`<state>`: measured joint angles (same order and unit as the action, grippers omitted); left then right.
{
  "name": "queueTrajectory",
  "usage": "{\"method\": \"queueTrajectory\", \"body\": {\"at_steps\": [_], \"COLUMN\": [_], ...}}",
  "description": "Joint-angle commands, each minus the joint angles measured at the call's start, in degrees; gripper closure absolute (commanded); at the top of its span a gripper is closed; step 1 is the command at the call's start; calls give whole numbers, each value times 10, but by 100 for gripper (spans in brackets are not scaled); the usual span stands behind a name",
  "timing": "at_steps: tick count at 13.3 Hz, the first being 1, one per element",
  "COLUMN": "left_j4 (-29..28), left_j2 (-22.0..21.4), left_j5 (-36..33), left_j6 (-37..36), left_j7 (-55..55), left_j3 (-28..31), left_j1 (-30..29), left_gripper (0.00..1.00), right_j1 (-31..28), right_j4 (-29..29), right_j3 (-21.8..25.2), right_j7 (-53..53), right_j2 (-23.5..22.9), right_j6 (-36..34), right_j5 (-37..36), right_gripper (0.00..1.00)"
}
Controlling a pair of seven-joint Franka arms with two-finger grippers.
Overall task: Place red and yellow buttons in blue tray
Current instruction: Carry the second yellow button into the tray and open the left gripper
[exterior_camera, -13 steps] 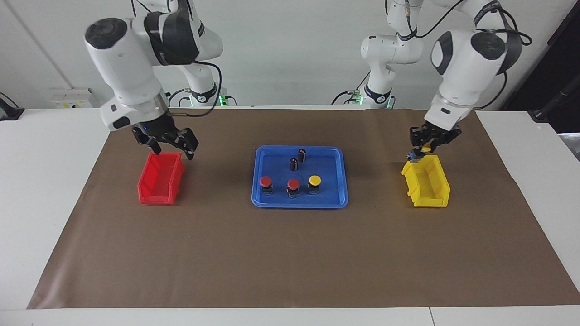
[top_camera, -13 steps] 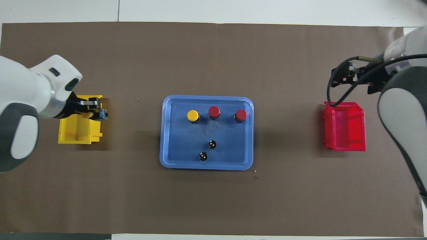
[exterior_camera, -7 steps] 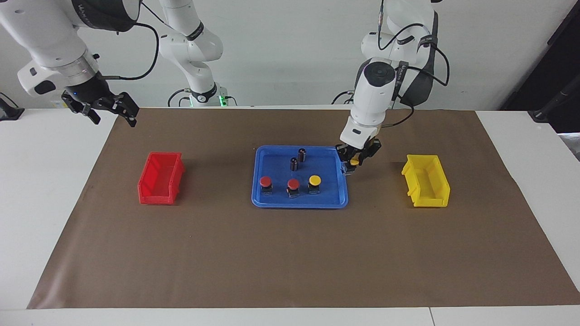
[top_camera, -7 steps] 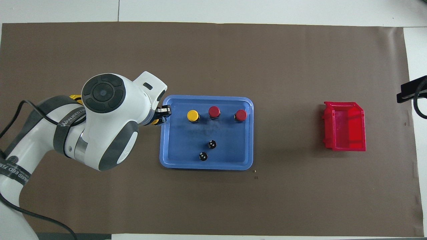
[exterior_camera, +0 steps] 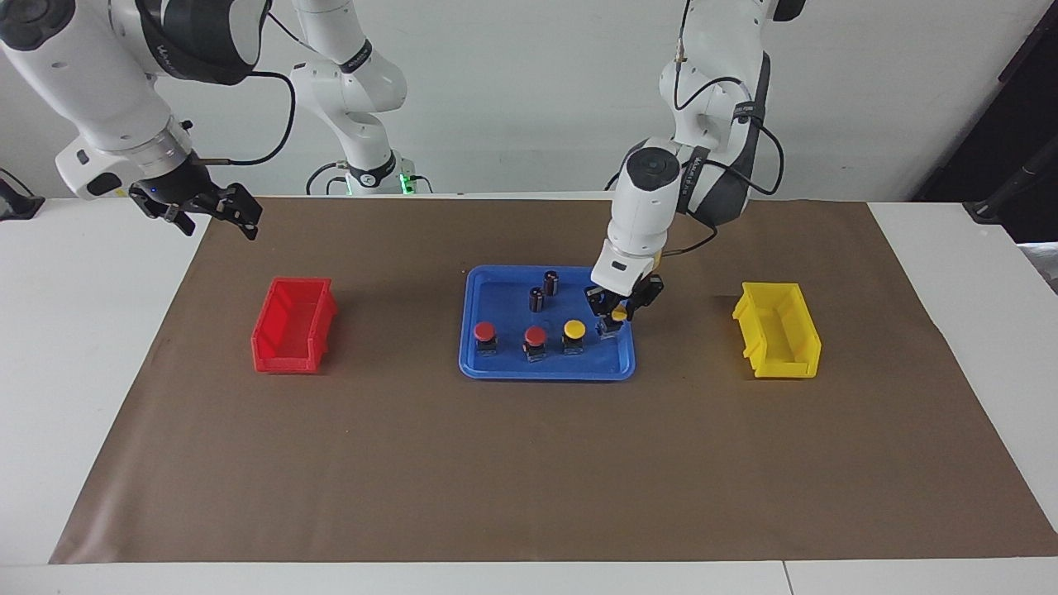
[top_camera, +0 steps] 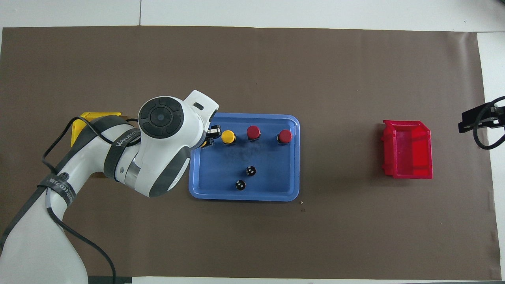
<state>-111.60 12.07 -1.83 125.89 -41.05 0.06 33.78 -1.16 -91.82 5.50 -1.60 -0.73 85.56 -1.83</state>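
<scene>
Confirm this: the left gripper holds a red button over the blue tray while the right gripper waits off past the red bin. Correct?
Not quite. The button in the left gripper has a yellow cap, as the facing view shows. The rest holds: it is over the blue tray, and the right gripper waits past the red bin.

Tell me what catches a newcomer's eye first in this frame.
The left pincer holds a yellow-capped push button low over the shallow blue plastic tray, beside a row of two red-capped buttons and one yellow. The right pincer waits raised, past the small red plastic bin.
</scene>
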Motion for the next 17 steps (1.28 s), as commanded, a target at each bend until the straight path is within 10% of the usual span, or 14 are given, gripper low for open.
{"method": "queueTrajectory", "body": {"at_steps": [1,2,4,12,17], "left_j4": [-7,-10,-12,16,93], "left_j2": [7,8,10,2,-56], "left_j5": [-12,-12,-12,-12,40], "left_j6": [23,29,34,-24,-184], "left_j7": [-12,-12,-10,-3,166], "left_j3": [9,9,9,9,21], "left_j1": [7,7,2,3,-57], "left_gripper": [98,95,56,4,0], "right_j1": [-3,-2,-2,10,10], "right_j4": [-16,-15,-13,4,5], "right_j3": [-8,-8,-9,-13,-13], "right_j7": [-14,-14,-15,-12,-9], "right_j2": [15,15,13,6,6], "right_j6": [13,13,14,22,22], "right_j5": [0,2,1,2,13], "right_gripper": [0,0,0,0,0]}}
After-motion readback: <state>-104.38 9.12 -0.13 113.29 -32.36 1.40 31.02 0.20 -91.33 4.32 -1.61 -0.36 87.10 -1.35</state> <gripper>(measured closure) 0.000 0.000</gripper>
